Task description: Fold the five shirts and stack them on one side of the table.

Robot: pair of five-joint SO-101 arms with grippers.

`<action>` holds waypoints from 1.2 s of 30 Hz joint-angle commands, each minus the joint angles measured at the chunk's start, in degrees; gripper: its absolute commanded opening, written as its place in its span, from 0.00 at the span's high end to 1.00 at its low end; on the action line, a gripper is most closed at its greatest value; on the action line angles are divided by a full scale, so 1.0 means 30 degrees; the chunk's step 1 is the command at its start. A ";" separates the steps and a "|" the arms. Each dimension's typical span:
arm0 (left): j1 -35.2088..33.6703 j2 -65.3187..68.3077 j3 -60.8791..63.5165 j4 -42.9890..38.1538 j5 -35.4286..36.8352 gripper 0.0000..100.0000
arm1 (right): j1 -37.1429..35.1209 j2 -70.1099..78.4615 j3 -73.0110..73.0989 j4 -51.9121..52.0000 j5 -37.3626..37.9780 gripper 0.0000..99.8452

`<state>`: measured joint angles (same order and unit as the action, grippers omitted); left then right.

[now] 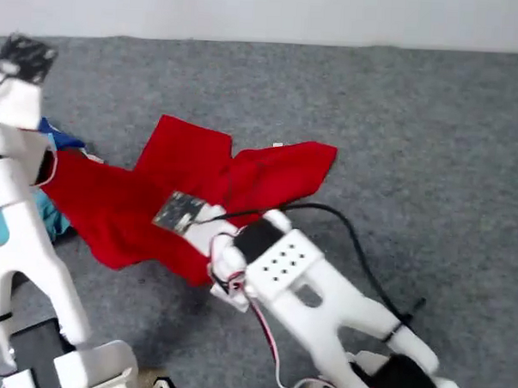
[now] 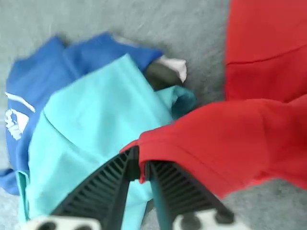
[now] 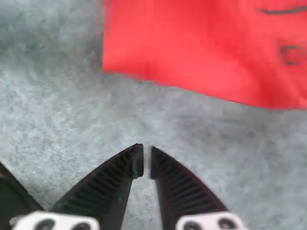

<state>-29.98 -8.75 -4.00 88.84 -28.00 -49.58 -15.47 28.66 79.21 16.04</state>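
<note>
The left claw (image 2: 142,167) is closed on the hem of the red shirt (image 1: 199,191), its two ribbed fingers nipping a fold of cloth between their tips. This hold looks meant to lift or drag that edge so the shirt can be laid flat or folded over. The pinched corner hangs just above a heap of a teal shirt (image 2: 96,129) lying on a blue shirt (image 2: 29,91), at the left side of the table (image 1: 417,124). The heap looks like unfolded shirts waiting their turn, not a finished stack.

The rest of the red shirt lies rumpled across the middle of the table, one part doubled over another, so the fold appears barely begun.

The right claw (image 3: 144,162) is nearly closed with nothing between its fingers. It hovers over bare grey table just beside the near edge of the red shirt, probably placed to take that edge.

The left arm (image 1: 21,227) stands tall at the left of the table with its wrist bent downward. The right arm (image 1: 323,300) stretches low and forward from the near side toward the shirt.
</note>
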 commanded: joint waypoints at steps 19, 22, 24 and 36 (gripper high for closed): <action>-0.0440 -0.0938 0.1216 -0.1026 -0.0176 0.99 | -0.1949 1.2381 -1.0462 0.0015 -0.2139 0.83; -0.0440 -0.0996 0.1216 -0.1026 -0.0147 0.99 | -0.0894 1.3905 -1.1868 0.0689 -0.1963 0.87; -0.0440 -0.0996 0.1216 -0.0996 -0.0147 0.99 | -0.0161 1.4374 -1.2982 0.1333 -0.1934 0.95; 0.1875 -0.2813 0.0982 0.1582 -0.0205 0.99 | 0.3414 1.2498 -1.6029 0.7106 0.2139 0.99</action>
<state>-27.60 -12.26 0.04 91.82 -28.70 -42.55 27.52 -16.79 96.88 19.65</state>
